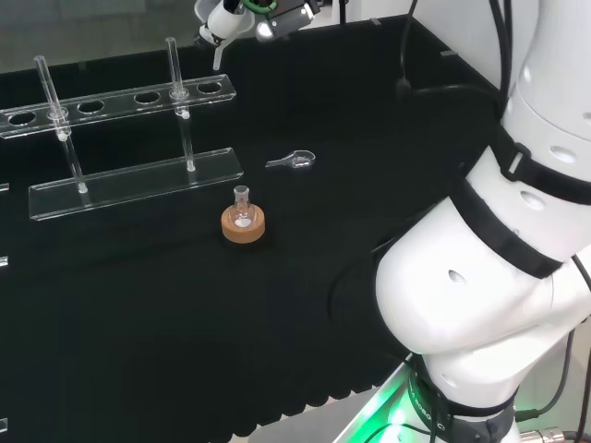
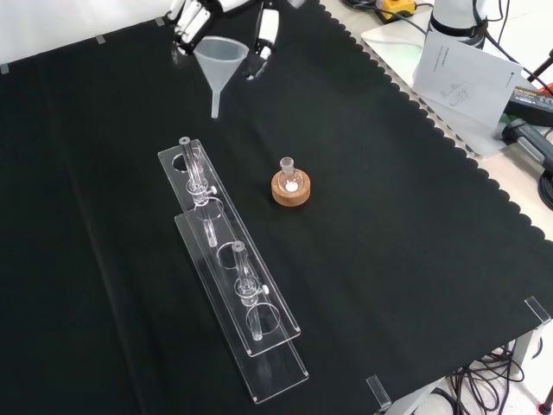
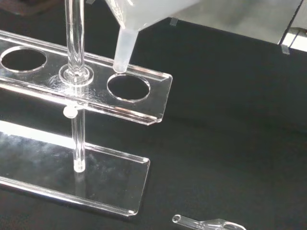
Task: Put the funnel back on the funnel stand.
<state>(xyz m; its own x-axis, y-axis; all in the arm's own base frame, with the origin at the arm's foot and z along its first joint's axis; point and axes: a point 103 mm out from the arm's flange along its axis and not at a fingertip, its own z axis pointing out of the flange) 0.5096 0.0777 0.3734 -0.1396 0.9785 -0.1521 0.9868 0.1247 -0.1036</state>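
- The hand (image 2: pixel 220 22) is grasping the funnel (image 2: pixel 220 65) by its wide cone, fingers curled round the rim on both sides, which is leaving the spout free to hang straight down.
- The funnel is hanging in the air, upright, just beyond the end of the funnel stand (image 2: pixel 232 278) nearest the hand in the front view; it is not yet in any hole.
- In the wrist view the funnel's spout (image 3: pixel 122 52) is hovering just above the upper plate of the stand, close to the rim of the end hole (image 3: pixel 128 87) but not over its middle, so I judge the hand is lining it up.
- The stand's upper plate is being carried on thin clear posts (image 3: pixel 76 91) over a base plate, which is leaving room for the spout to drop through.
- Beside the stand, a small flask (image 2: pixel 288 173) is sitting on a cork ring (image 2: pixel 291 191), well apart from the funnel.
- A small clear scoop-like piece (image 1: pixel 294 161) is lying on the black cloth (image 2: pixel 397 225) near the stand's end; what it is, I cannot say.
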